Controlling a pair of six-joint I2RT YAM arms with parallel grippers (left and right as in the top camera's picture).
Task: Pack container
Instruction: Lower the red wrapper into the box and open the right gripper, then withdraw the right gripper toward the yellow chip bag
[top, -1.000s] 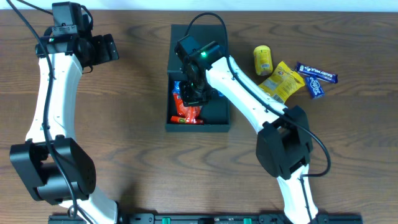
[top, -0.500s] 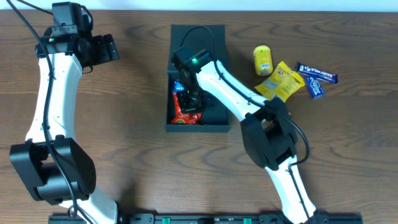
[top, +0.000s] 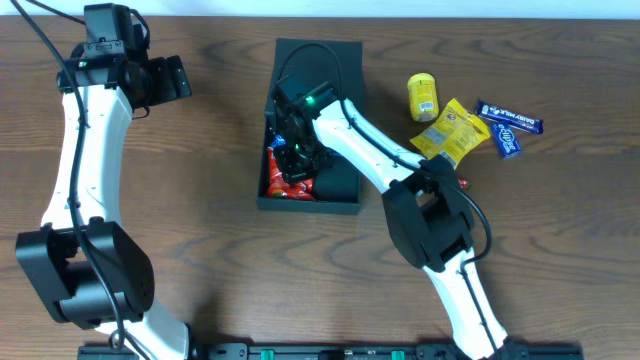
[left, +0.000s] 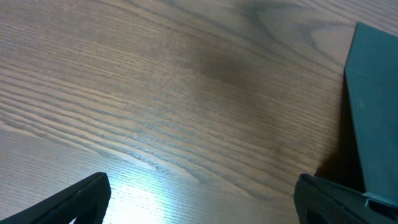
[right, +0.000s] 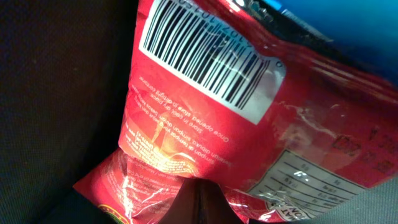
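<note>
The container is a dark open box at the table's middle, its flap lid folded back behind it. Inside, a red snack packet lies against the left wall, with a blue packet above it. My right gripper is down in the box, shut, its joined tips pressed against the red packet with nothing between them. My left gripper hangs open over bare wood at the far left. In the left wrist view the left gripper has the container's outer wall at its right.
Right of the box lie a yellow can, a yellow snack packet and two blue bars. The right arm's elbow is close to the box's front right corner.
The right gripper has moved left inside the box. The red packet and the whole container have slid a little to the left with it. The left arm has stayed still.
</note>
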